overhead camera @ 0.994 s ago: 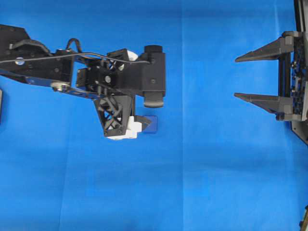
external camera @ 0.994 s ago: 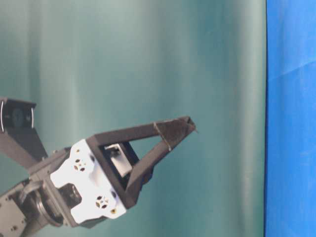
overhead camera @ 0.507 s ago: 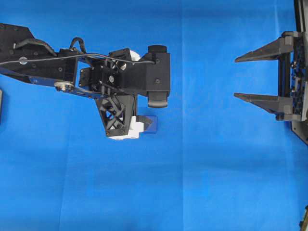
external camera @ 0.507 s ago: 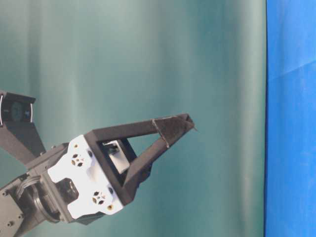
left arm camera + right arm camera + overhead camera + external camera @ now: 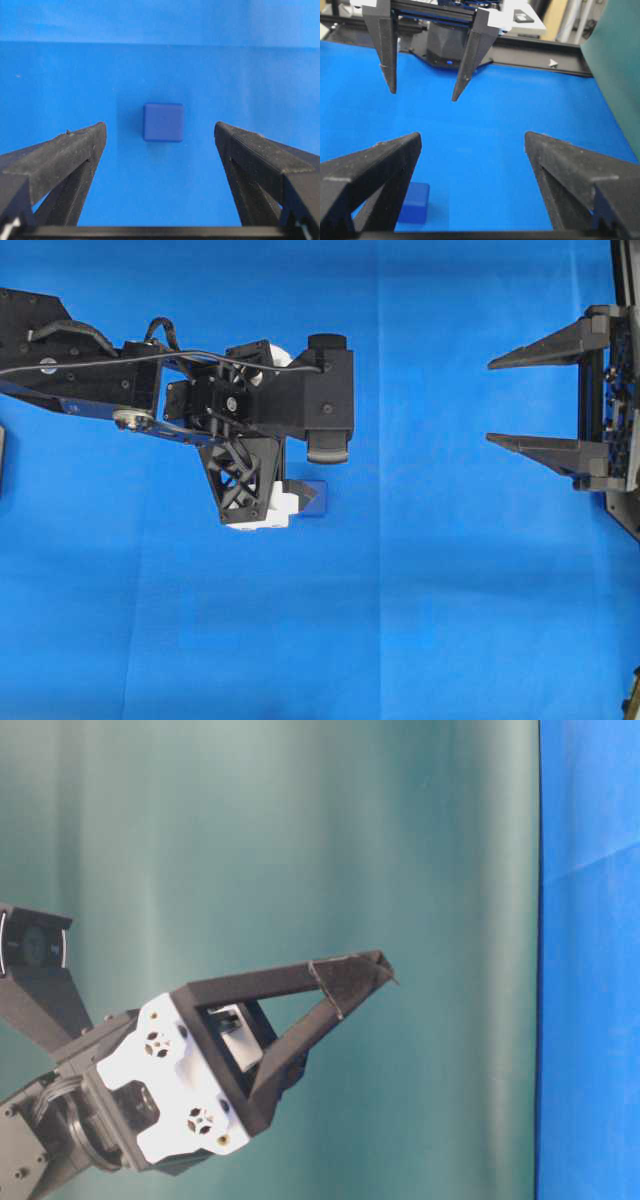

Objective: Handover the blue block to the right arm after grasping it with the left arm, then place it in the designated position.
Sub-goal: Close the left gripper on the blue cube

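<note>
- Blue cloth (image 5: pixel 450 620): covered the whole work surface and served as the landmark for all items below; a teal backdrop (image 5: pixel 300 840) stood at its edge in the table-level view.
- Left arm (image 5: pixel 150 390): reached in from the cloth's left edge toward its middle, wrist pitched downward.
- Right arm (image 5: pixel 620 400): remained at the cloth's right edge, well apart from the block.
- Left gripper (image 5: pixel 160 137): hovered above the cloth with its jaws spread wide, holding nothing; in the wrist view the block lay between and beyond the two prongs, touching neither.
- Right gripper (image 5: pixel 500 400): pointed level toward the cloth's centre, jaws fully parted and empty.
- Blue block (image 5: pixel 163 122): rested flat on the cloth near its middle, just beside the left gripper's white finger mount (image 5: pixel 265 510).
</note>
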Motion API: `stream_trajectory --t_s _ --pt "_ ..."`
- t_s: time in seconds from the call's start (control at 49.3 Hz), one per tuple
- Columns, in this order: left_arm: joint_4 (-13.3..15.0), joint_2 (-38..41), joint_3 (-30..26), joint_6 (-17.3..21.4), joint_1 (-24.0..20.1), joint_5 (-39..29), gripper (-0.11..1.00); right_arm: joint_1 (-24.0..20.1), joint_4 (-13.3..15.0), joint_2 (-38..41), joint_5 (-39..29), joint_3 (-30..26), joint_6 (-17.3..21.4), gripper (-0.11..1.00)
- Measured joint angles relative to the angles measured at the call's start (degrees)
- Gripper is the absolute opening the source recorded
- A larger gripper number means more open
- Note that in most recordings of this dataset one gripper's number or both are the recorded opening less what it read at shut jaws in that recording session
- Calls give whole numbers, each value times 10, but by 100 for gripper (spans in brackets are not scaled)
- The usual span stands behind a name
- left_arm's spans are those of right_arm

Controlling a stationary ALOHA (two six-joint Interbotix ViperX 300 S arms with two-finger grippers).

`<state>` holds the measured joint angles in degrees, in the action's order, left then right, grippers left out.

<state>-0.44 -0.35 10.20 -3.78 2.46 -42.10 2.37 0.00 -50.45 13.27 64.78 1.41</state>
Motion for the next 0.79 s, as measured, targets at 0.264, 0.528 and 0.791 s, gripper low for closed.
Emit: stream_trajectory --t_s 0.264,0.528,0.791 --pt "0 1 0 -1 0 2 93 0 0 1 0 0 0 98" --pt "1 34 49 -4 1 62 93 0 -1 11 0 0 0 98" --pt "0 95 81 -4 6 126 93 0 0 15 0 0 0 98"
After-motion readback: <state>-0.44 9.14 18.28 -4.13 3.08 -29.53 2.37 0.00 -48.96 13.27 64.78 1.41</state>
